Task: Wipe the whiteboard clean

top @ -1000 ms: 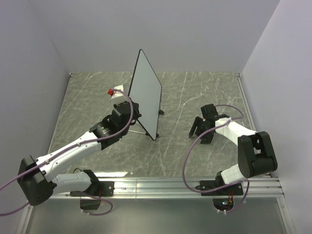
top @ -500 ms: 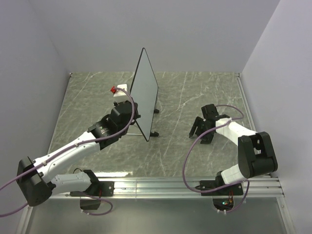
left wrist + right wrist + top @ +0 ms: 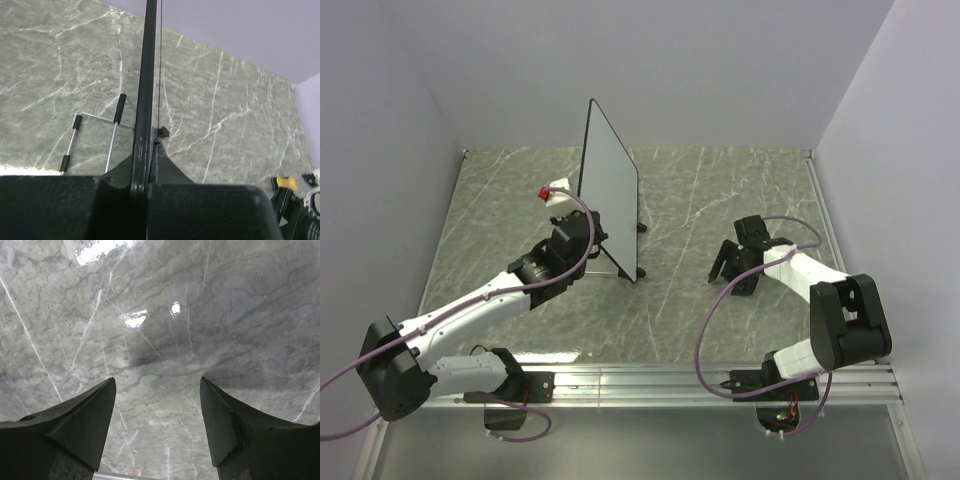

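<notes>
The whiteboard stands nearly on edge at the table's middle left, its white face turned right and bare of marks. My left gripper is shut on its near edge. In the left wrist view the board's black rim runs straight up between my jaws, with its wire stand and black feet to the left. My right gripper is open and empty, low over the marble at the right; in the right wrist view only bare table shows between the fingers.
A small white piece with a red tip is part of my left wrist, just left of the board. The board's black feet rest on the marble. Walls close the left, back and right; a metal rail runs along the near edge.
The board has swung in my left gripper: its top edge moved left and its face turned a little. The right arm has barely moved.
</notes>
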`<state>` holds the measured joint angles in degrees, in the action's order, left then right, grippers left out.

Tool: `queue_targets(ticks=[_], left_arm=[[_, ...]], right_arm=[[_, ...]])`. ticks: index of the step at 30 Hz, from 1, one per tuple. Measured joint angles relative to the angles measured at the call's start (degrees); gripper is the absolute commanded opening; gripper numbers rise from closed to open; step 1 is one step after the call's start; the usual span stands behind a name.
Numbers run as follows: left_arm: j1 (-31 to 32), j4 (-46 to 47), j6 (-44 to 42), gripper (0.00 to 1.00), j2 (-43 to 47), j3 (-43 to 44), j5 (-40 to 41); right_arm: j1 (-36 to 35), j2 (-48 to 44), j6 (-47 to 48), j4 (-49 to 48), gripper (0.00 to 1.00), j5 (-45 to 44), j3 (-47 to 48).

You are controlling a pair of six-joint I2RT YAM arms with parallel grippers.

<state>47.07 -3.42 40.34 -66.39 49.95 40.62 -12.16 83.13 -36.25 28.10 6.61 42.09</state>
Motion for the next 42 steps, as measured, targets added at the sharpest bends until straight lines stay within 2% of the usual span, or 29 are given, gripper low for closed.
queue_targets(ticks=[2,3,7,9,14,20,23,26,42], left_arm=[[0.0,0.28,1.14,0.16,-0.72,0.02,0.9],[-0.02,-0.59,1.29,0.24,-0.92,-0.02,0.61],[0.15,-4.22,3.41,0.37,-1.14,-3.76,-2.62],[0.15,-5.42,4.59,0.38,0.26,-5.68,-3.76],[0.17,-10.16,6.1,0.34,4.98,-7.58,-7.43],[0.17,-13.4,7.74,0.36,6.82,-7.54,-9.16],[0.2,-15.89,7.63,0.41,7.85,-7.06,-9.44],[0.22,-19.28,6.34,0.55,7.89,-5.97,-9.29],[0.28,-24.76,2.73,0.59,5.68,-0.92,-9.07]], right_arm=[[0.04,-0.2,-0.02,-0.15,0.75,0.02,-0.2],[0.07,-0.2,-0.02,-0.17,0.75,0.04,-0.2],[0.07,-0.22,-0.07,-0.17,0.75,0.07,-0.2],[0.07,-0.24,-0.07,-0.15,0.75,0.07,-0.2],[0.04,-0.26,-0.07,-0.17,0.75,0.07,-0.22],[0.07,-0.26,-0.13,-0.28,0.75,0.11,-0.28],[0.07,-0.24,-0.28,-0.33,0.75,0.11,-0.31],[0.07,-0.22,-0.35,-0.57,0.75,0.42,-0.35],[0.07,0.11,-0.5,-1.07,0.75,1.2,-0.24]])
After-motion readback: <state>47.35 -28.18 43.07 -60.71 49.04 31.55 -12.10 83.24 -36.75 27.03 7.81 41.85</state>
